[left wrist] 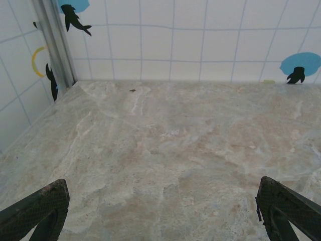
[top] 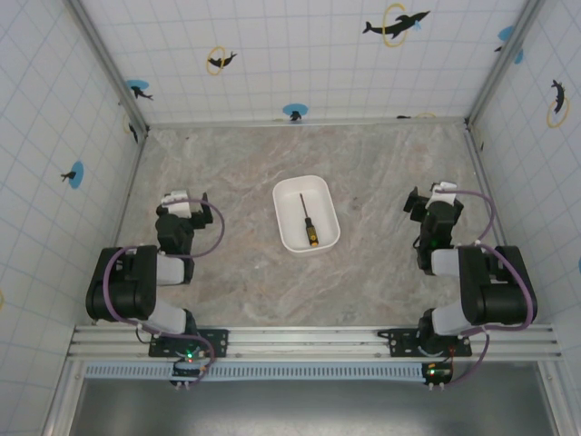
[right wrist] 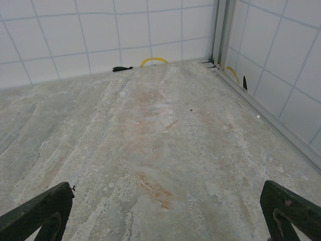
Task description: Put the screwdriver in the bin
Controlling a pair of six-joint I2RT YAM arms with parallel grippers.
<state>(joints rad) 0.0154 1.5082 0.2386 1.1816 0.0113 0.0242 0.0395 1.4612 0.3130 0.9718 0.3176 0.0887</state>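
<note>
**Screwdriver lies in the bin, both grippers wide and empty**

Nearest the camera in the top view, the two arm bases sit on the rail at the table's edge, one to each side of the bin [top: 278,207] and closer than it. Each arm is folded back on itself.

The left gripper [top: 187,200] hangs over the marbled table [top: 227,173] well to the left of the bin, level with its middle. In the left wrist view that gripper [left wrist: 161,183] has its two dark fingers [left wrist: 40,208] spread to opposite edges of the picture, with bare tabletop between them. The right gripper [top: 430,196] sits well to the right of the bin, at a similar depth. In its own wrist view it [right wrist: 166,186] is spread just as wide, with nothing between the fingers [right wrist: 288,206].

The bin stands between the two grippers, touched by neither. The screwdriver [top: 306,221] lies flat inside it along its length, with the yellow-orange and black handle toward the near end and the thin shaft pointing to the far end.

Beyond the bin the tabletop runs to a white tiled wall [top: 309,54] with dolphin stickers.
</note>
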